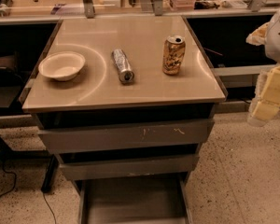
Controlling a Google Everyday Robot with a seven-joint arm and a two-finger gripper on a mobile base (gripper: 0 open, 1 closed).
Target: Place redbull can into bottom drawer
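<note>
On the cabinet top (144, 36), the redbull can (122, 66) is lying on its side between a bowl (61, 65) and an upright soda can (173, 55). Under the top, the bottom drawer (133, 202) is sitting pulled out. Right of the top, the gripper (266, 101) is hovering; it is open.

The gripper (265, 104) sits at the right edge, partly cut off. The front of the bottom drawer (133, 202) runs off the picture's bottom. The 2 upper drawers (126, 135) are dark inside.
</note>
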